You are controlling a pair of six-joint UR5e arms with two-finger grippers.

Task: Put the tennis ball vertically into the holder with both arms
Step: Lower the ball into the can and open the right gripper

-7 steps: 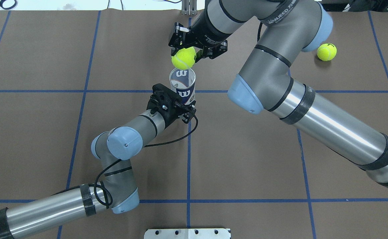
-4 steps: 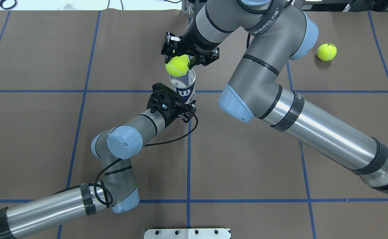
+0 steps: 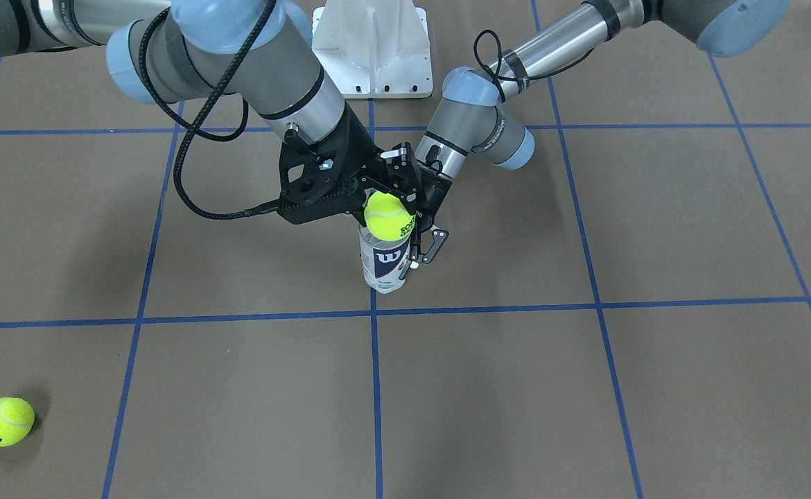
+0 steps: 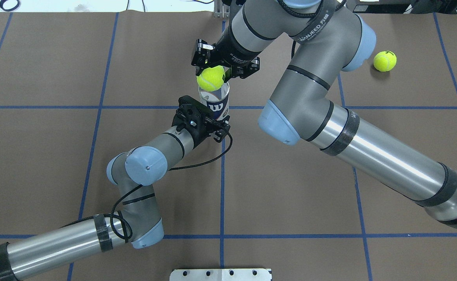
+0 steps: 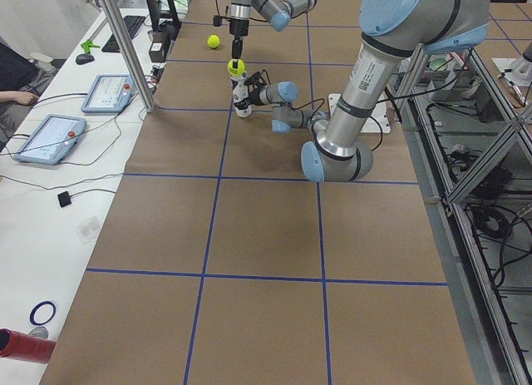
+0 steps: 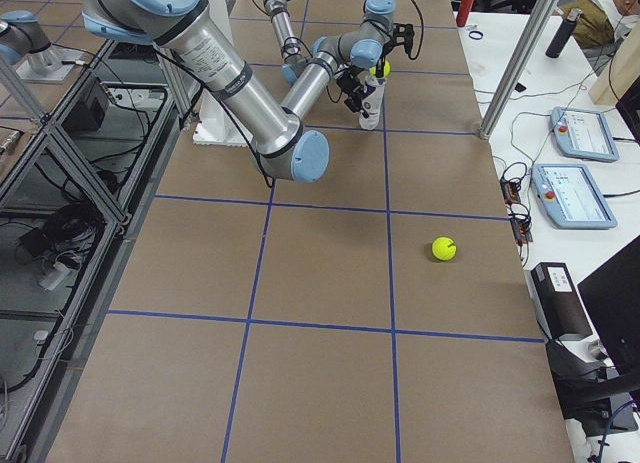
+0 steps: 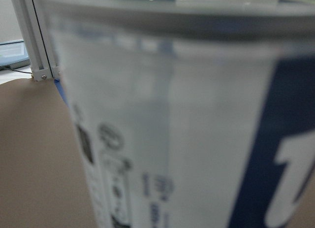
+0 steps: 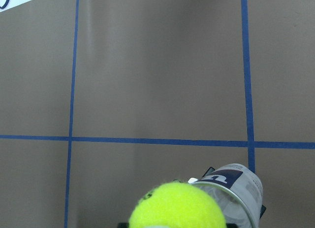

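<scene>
- In right gripper [image 4: 212, 75], clamped tight: tennis ball [image 4: 210, 78], upper centre, at holder [image 4: 216, 104] mouth.
- In left gripper [image 4: 214, 118], gripped low: holder, upright, long axis vertical, mouth up.

Yellow-green tennis ball [image 4: 210, 77]; clear holder [image 4: 222, 93], white-navy label [image 3: 390, 262]; brown table [image 4: 291, 187], blue grid [image 4: 291, 235].

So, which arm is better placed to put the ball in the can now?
Right. The right pincer holds the tennis ball just above the holder's open mouth; the left pincer is clamped on the upright holder, steadying it.
</scene>
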